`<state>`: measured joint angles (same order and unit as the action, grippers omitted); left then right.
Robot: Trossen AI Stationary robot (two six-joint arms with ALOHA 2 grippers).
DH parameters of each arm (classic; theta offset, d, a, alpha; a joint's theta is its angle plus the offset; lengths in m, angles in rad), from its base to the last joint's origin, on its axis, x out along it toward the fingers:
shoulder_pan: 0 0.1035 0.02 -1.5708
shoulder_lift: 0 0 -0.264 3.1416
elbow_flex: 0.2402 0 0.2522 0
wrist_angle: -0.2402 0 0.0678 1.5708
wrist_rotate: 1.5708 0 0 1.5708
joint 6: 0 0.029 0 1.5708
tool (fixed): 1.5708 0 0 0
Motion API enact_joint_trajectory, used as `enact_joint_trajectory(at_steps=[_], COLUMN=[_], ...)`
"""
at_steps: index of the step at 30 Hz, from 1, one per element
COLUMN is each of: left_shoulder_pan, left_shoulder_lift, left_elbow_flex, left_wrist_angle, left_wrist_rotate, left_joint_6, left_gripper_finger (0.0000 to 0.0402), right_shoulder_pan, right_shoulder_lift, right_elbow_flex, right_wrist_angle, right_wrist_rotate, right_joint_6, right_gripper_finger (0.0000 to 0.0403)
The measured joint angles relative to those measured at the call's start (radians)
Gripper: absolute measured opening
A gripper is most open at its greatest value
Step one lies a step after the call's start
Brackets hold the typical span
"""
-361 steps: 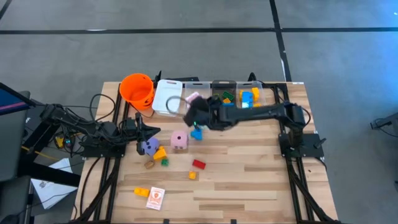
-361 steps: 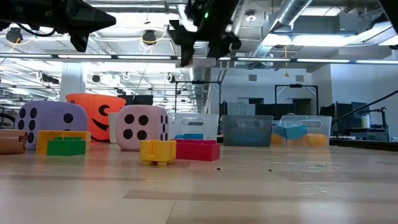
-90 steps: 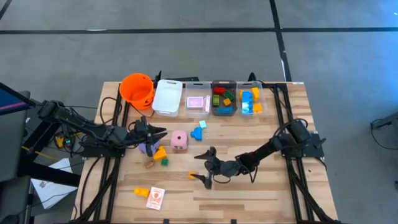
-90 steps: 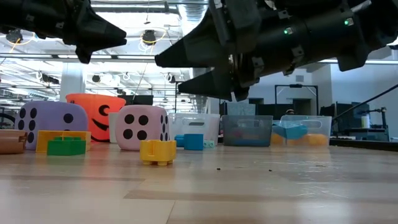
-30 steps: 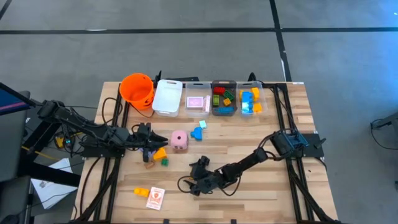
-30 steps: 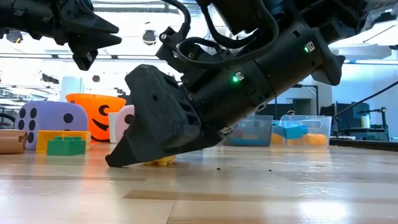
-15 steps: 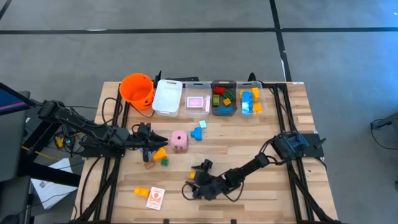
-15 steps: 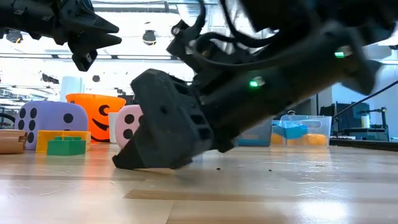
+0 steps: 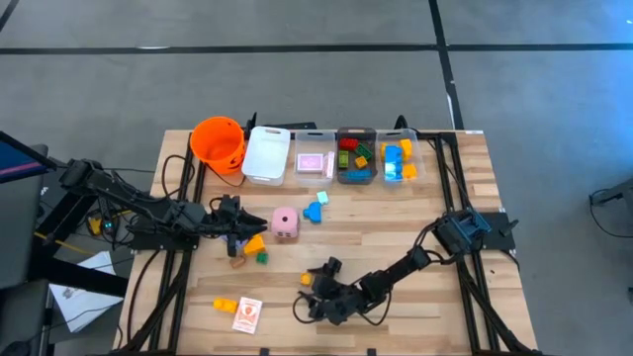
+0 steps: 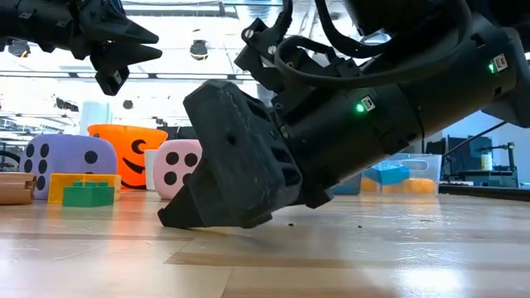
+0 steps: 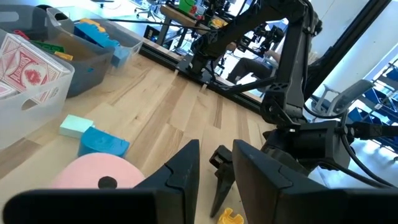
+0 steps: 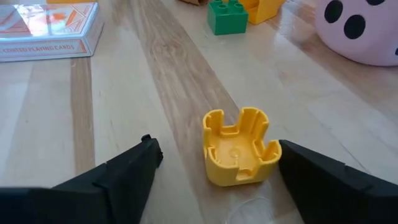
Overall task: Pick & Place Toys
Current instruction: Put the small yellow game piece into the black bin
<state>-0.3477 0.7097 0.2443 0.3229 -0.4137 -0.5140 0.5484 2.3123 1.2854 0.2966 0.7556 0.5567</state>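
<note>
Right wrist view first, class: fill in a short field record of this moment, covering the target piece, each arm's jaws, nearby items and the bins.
target: small yellow plastic brick, hollow side up, lying on the wooden table
right gripper: low over the table, jaws open, one on each side of the brick, not yet touching it
left gripper: above the purple dotted die, nothing seen held
nearby: green plastic brick, pink dotted die, boxed playing cards
bins: clear rectangular bins at the far edge, holding sorted bricks
</note>
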Motion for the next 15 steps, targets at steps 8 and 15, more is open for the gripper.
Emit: enact_joint_trajectory(at_steps=[8,15], left_shoulder_pan=[0.000,0.000], left_shoulder_lift=[0.000,0.000], left_elbow_flex=[0.000,0.000], left_wrist_angle=[0.000,-0.001], left_wrist_rotate=[0.000,0.000], left_joint_6=[-0.003,-0.020], left_gripper_finger=[0.0090,0.0090], right_shoulder_pan=[-0.006,-0.007], right_shoulder_lift=[0.000,-0.005], right_elbow_flex=[0.000,0.000], right_wrist_angle=[-0.008,-0.013], right_wrist_rotate=[0.007,0.081], right_joint_6=[0.023,0.150], right_gripper_finger=[0.0225,0.0131])
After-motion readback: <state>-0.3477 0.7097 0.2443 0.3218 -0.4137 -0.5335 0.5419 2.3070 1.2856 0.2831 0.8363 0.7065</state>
